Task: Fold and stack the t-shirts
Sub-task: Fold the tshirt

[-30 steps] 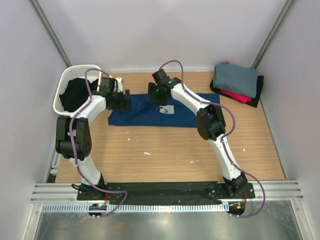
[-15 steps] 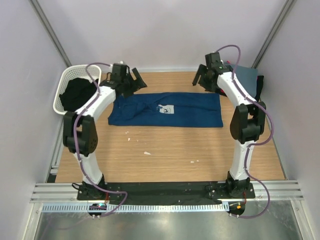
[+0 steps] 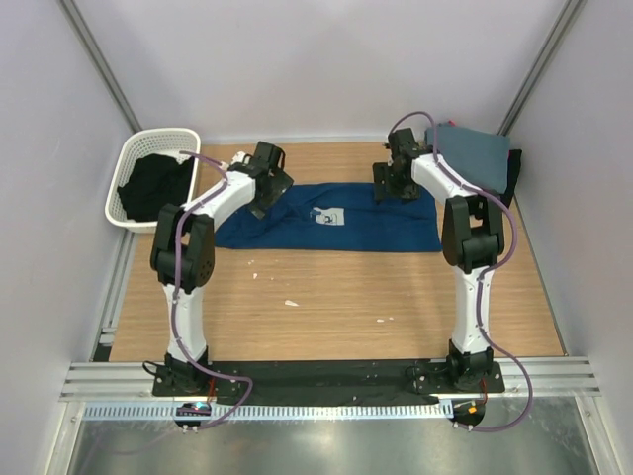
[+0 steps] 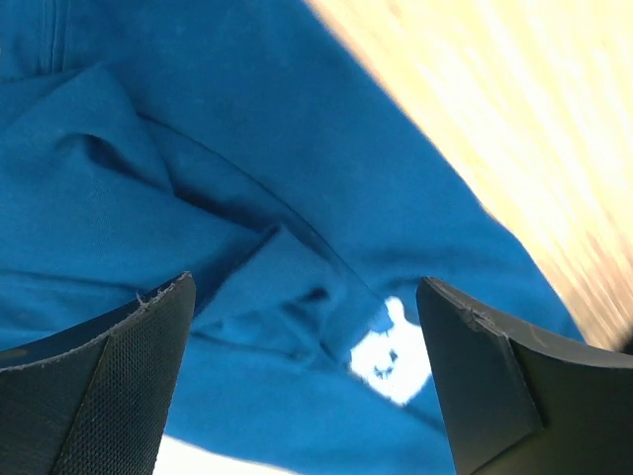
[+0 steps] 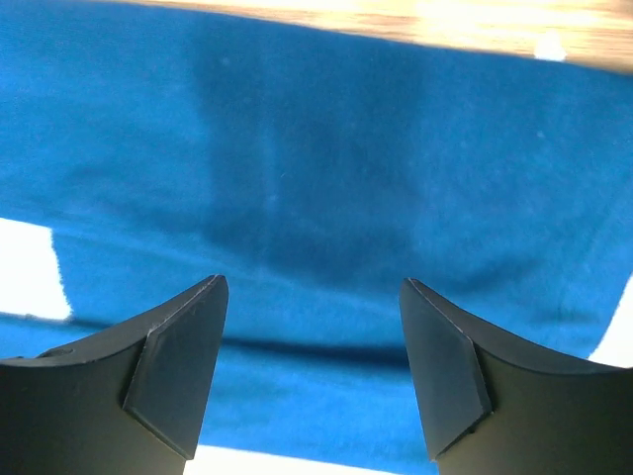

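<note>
Wooden counter [image 3: 326, 297], seen from above. The navy t-shirt [image 3: 386, 226] lies across its far half as a long flat band. It is already folded lengthwise, judging by its narrow shape, and creased near the collar in the left wrist view. The finished stack of folded t-shirts [image 3: 473, 148], grey on top, sits in the far right corner. A white basket [image 3: 134, 148] at far left holds a dark garment [image 3: 153, 183].

The left gripper [image 3: 261, 196] and right gripper [image 3: 388, 188] hover over the shirt's far edge, well apart. In both wrist views the jaws are spread wide with nothing between them. The pale print [image 3: 330, 216] lies between the arms.

The step in hand appears to be taking hold for the next fold. Both grippers should pinch every layer at matching points along the edge, then lift and carry together, so that the cloth does not skew or bunch.

Half a second earlier both grippers were farther out, beyond the far edge. The shirt itself has not shifted.
</note>
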